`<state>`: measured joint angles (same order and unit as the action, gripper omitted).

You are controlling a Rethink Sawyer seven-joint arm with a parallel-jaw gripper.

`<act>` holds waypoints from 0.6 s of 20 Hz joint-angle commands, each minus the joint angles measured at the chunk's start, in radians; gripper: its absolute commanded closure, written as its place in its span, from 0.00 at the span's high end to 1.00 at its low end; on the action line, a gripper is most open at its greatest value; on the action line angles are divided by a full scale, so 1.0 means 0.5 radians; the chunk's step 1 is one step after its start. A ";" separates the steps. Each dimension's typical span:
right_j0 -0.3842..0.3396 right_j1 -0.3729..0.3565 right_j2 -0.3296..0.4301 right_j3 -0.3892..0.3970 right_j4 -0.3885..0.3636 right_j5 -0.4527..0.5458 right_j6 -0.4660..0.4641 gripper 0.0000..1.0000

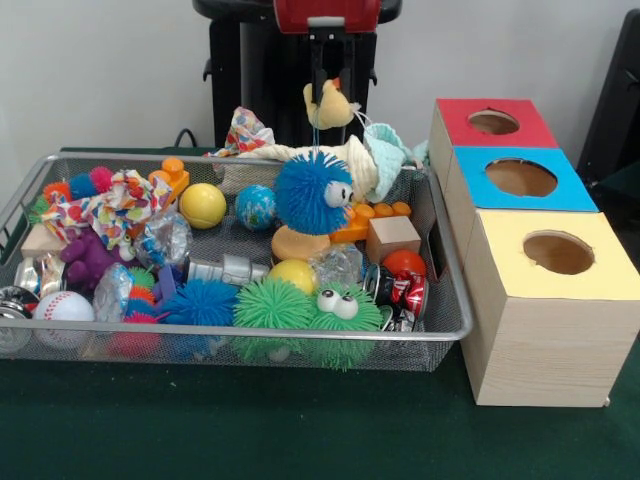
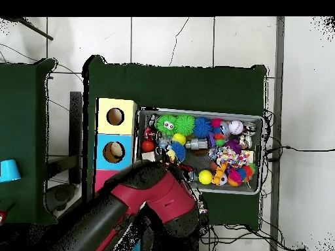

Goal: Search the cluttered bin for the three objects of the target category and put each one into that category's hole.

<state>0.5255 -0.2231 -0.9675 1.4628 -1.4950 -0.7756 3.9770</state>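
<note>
My gripper (image 1: 330,92) hangs over the back of the wire bin (image 1: 250,333), shut on a small yellow plush toy (image 1: 328,104) held well above the clutter. A thin thread runs from the toy down to a blue spiky ball with eyes (image 1: 312,192); I cannot tell whether that ball hangs or rests on the orange piece under it. Beside the bin stand three boxes with round holes: red (image 1: 525,120), blue (image 1: 575,185) and yellow (image 1: 610,262). In the overhead view the arm (image 2: 154,196) hides the gripper; the blue spiky ball (image 2: 176,151) shows at its edge.
The bin also holds green spiky balls (image 1: 272,305), a yellow ball (image 1: 203,205), a globe ball (image 1: 256,207), a baseball (image 1: 63,306), a red can (image 1: 400,290), a wooden cube (image 1: 392,238), a purple toy (image 1: 85,255) and patterned cloth (image 1: 110,210). Green felt (image 1: 300,430) covers the table.
</note>
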 commanded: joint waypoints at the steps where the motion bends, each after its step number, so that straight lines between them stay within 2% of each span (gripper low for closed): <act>1: 0.050 0.078 0.333 0.031 0.069 0.054 0.535 0.00; 6: 0.049 0.025 0.426 0.058 0.112 -0.015 0.589 0.00; 12: 0.040 -0.012 0.518 0.080 0.177 0.021 0.594 0.00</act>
<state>0.5595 -0.2260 -0.9097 1.4628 -1.4952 -0.7754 3.9770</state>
